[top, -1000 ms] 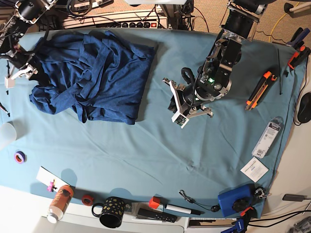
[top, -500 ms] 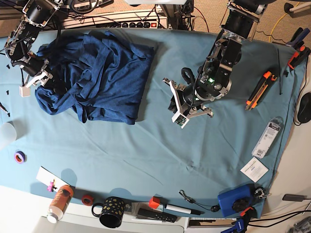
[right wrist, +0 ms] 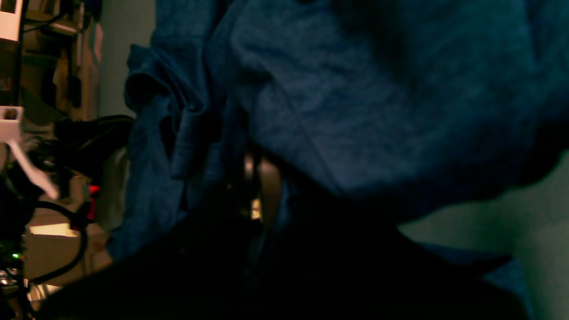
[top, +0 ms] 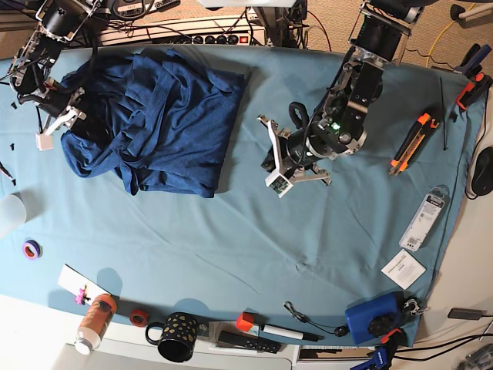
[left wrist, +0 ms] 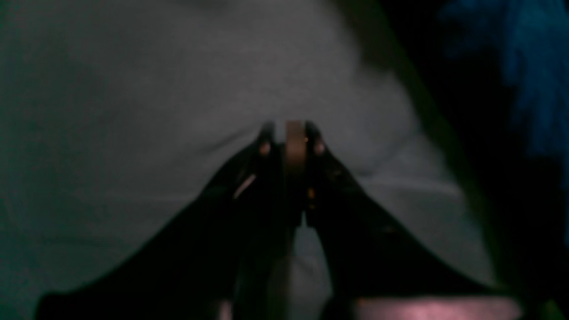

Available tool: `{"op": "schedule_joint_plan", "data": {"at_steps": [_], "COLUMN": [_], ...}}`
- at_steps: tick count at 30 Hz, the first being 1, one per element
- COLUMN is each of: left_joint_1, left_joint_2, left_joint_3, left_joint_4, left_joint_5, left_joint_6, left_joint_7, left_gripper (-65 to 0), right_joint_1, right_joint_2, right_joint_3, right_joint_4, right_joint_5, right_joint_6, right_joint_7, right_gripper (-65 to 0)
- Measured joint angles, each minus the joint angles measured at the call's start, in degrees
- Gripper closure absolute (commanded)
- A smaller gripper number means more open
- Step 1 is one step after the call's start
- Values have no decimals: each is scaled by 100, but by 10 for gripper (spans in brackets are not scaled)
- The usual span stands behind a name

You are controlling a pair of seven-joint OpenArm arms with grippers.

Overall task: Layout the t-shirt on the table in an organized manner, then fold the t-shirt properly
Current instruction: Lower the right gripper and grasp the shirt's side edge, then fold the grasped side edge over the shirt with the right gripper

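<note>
The dark navy t-shirt (top: 162, 108) lies crumpled at the back left of the teal table (top: 231, 247). My right gripper (top: 60, 116) is at the shirt's left edge. In the right wrist view its jaws (right wrist: 262, 186) are together with folds of the t-shirt (right wrist: 355, 111) draped over and between them. My left gripper (top: 271, 158) is at mid-table, to the right of the shirt and apart from it. In the left wrist view its fingers (left wrist: 291, 133) are pressed together well above the table (left wrist: 111, 111). A blue patch of the t-shirt (left wrist: 533, 66) shows at the top right.
An orange utility knife (top: 412, 142), a packaged item (top: 424, 216) and a white card (top: 402, 268) lie at the right. Along the front edge stand a bottle (top: 94, 320), a black mug (top: 177, 335) and a blue box (top: 373, 316). A purple tape roll (top: 31, 249) is at the left.
My right gripper moved in onto the shirt's left edge and closed, bunching that edge up and to the right. My left gripper stayed shut and barely moved.
</note>
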Motion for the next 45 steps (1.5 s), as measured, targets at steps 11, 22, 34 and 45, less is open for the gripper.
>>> {"op": "schedule_joint_plan", "data": {"at_steps": [11, 22, 34, 45], "left_joint_1": [2, 2, 2, 85], "left_joint_2": [0, 0, 0, 0], "left_joint_3": [0, 0, 0, -4], "left_joint_4": [0, 0, 0, 2], "left_joint_5": [-2, -4, -4, -7], "left_joint_6": [0, -2, 0, 2], "left_joint_7": [11, 15, 20, -52], "left_gripper": [-23, -23, -23, -23], "right_joint_1": [-79, -79, -109, 162], "right_joint_2": [-647, -1834, -1875, -1860], "right_joint_3": [-44, -81, -2356, -3895], "right_joint_4": [1335, 3276, 3292, 3327], "right_joint_5": [81, -876, -3217, -5086], "right_joint_6": [-55, -46, -737, -1832], "right_joint_7": [-251, -256, 754, 1121], "right_gripper": [0, 0, 0, 0]}}
